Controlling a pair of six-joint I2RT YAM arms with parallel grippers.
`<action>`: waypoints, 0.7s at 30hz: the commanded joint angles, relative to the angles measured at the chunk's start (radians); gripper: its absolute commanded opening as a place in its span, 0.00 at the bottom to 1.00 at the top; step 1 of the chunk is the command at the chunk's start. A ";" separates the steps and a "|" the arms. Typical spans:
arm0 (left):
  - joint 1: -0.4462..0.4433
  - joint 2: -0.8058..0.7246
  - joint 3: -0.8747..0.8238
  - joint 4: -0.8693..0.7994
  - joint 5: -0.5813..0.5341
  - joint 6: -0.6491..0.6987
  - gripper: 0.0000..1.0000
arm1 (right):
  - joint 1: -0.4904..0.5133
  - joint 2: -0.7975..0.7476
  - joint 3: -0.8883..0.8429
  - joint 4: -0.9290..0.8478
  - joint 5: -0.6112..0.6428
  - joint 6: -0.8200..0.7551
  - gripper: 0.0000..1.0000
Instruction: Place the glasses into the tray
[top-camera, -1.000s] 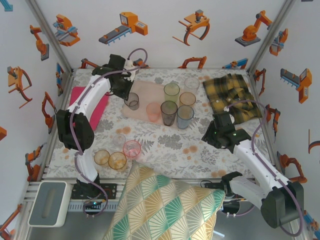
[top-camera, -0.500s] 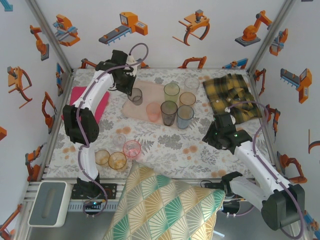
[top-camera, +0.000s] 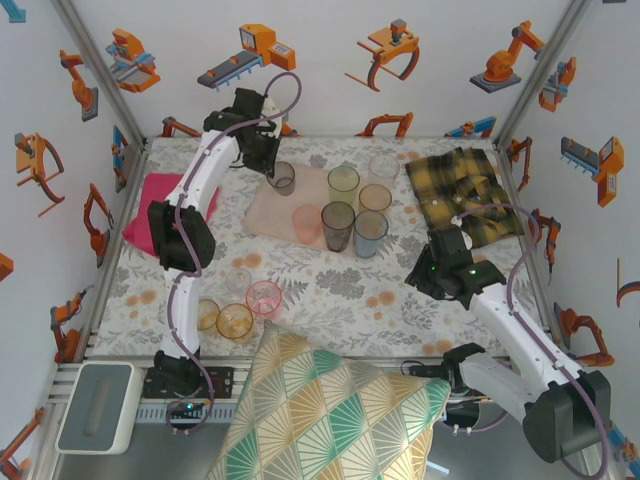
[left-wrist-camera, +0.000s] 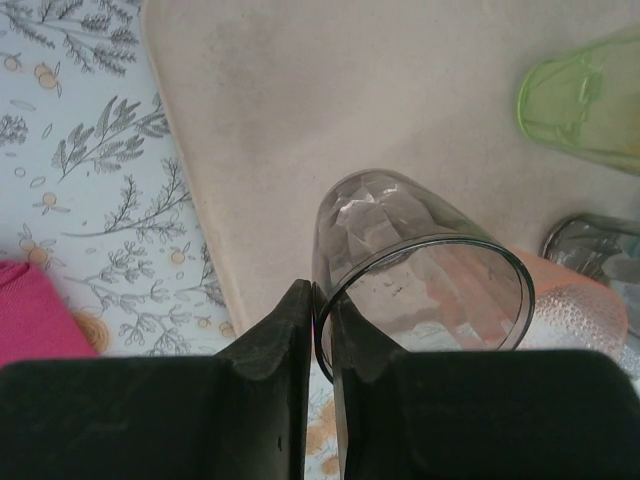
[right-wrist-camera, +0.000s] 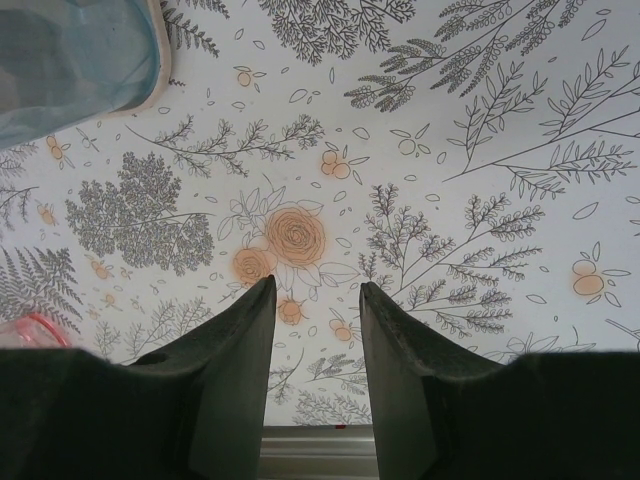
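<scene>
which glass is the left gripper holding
The smoky grey glass at the tray's far left corner: the left gripper pinches its rim, no other is gripped.

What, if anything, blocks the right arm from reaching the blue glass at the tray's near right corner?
Nothing that I can see, so probably yes: the right gripper hangs open and empty over bare tablecloth, and the blue glass stands just ahead with nothing between.

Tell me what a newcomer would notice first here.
The left fingers pinch the rim of a smoky grey glass at the far left corner of the pale tray. Coloured glasses crowd the tray's right side, and a big patterned pillow lies at the near edge of the table.
</scene>
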 joint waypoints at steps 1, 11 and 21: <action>-0.026 0.041 0.081 -0.058 0.024 -0.024 0.19 | -0.009 -0.008 0.005 -0.013 0.028 0.016 0.40; -0.075 0.113 0.145 -0.059 0.030 -0.011 0.20 | -0.008 -0.004 -0.002 -0.008 0.023 0.023 0.40; -0.094 0.168 0.172 -0.058 0.072 -0.001 0.22 | -0.008 0.001 -0.007 -0.007 0.022 0.030 0.40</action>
